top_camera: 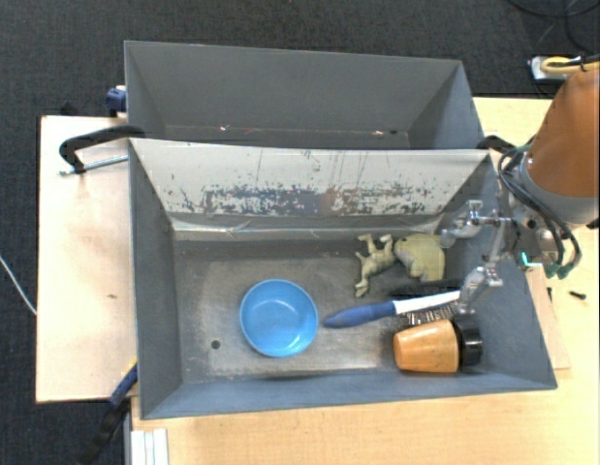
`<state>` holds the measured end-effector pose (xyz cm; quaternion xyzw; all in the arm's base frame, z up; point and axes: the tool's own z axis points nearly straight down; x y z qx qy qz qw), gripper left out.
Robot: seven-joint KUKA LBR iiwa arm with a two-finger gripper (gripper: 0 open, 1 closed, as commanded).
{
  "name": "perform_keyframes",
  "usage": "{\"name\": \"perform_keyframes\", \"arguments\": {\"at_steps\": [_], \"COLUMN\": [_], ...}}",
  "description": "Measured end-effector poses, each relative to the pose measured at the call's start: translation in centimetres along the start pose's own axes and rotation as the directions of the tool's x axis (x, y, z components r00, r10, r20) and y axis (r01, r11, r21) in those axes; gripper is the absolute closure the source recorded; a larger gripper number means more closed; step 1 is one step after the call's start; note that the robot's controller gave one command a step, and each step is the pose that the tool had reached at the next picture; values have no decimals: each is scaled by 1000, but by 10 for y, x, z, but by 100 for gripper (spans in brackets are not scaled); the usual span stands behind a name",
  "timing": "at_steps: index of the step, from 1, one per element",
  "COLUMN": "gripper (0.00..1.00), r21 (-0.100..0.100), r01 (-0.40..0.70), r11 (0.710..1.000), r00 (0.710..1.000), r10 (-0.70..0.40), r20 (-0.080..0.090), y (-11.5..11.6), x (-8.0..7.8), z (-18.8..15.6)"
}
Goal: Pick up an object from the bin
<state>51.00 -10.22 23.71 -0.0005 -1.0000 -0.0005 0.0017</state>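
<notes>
"Brush, blue-handled, lies at the front right of the bin, dark bristles just beside a brown bottle, the end effector hanging over that end. The risk?"

"Crowding, I judge. A descent could catch the bottle or nudge the pale toy frog just behind it; the thin handle could pivot and slip. Whether the end effector is clenched or released, I cannot tell."

"Any writing?"

"None legible, on bottle or blue bowl."
</notes>
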Motion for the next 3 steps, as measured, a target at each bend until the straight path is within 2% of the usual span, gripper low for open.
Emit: {"name": "perform_keyframes", "arguments": {"at_steps": [1, 2, 3], "gripper": [0, 100, 100], "r21": [2, 1, 10], "r01": [167, 169, 698], "r11": [986, 986, 716], "r00": [986, 986, 716], "r10": [-167, -169, -698], "r20": [25, 10, 9], "y": [19, 18, 24], "x": [-21, -17, -14], "z": [140, 141, -18]}}
